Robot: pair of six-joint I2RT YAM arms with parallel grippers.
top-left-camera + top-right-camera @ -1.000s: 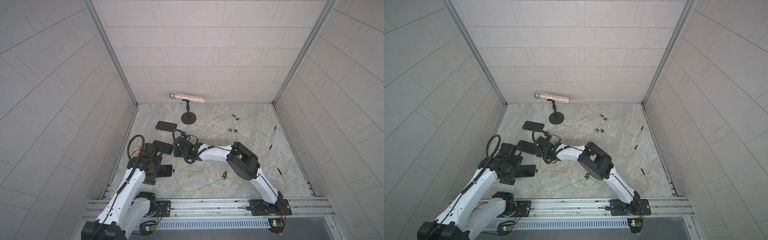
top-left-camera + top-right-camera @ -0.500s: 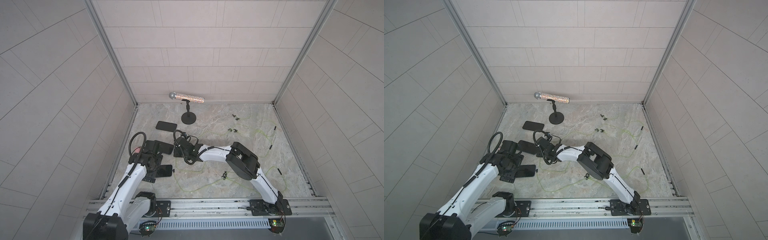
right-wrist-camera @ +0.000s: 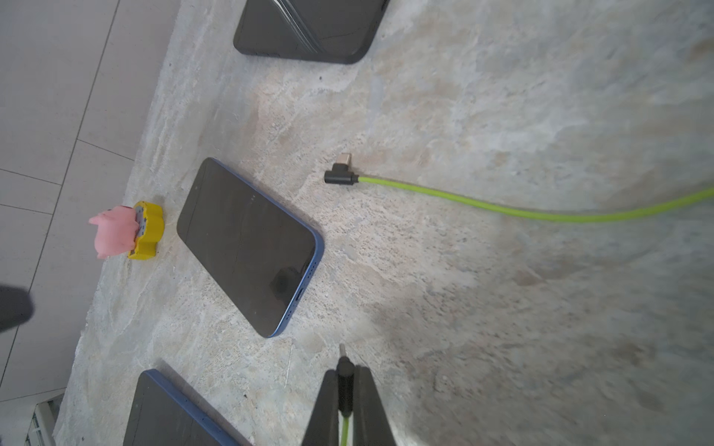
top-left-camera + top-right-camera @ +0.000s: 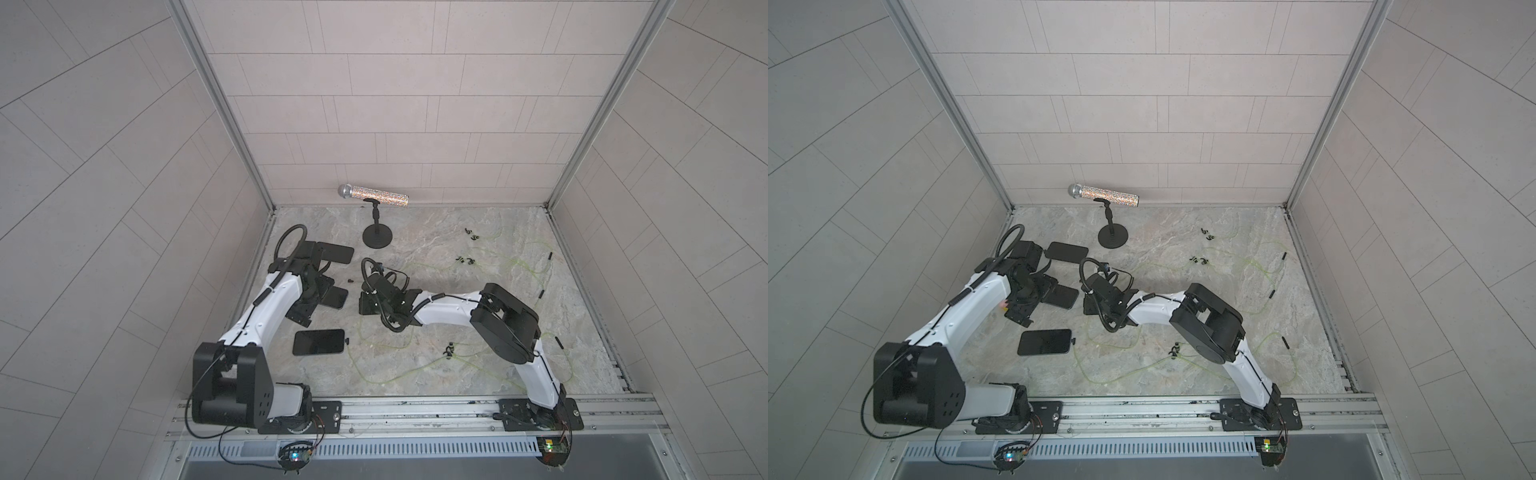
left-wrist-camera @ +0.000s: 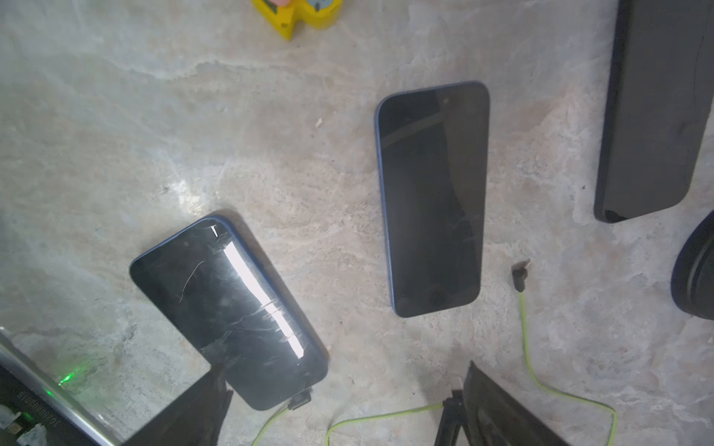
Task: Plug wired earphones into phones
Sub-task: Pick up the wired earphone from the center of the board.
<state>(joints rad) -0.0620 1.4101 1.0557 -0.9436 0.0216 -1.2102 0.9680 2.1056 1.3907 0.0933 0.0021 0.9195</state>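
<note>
Three glossy phones, one apparently scratched.

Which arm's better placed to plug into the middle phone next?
Right. The right gripper is shut on a plug, its tip pointing toward the middle phone and its port end. The left gripper is open and empty.

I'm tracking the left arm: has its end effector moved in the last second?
Yes. The left end effector moved away from the nearest phone, toward the microphone stand.
</note>
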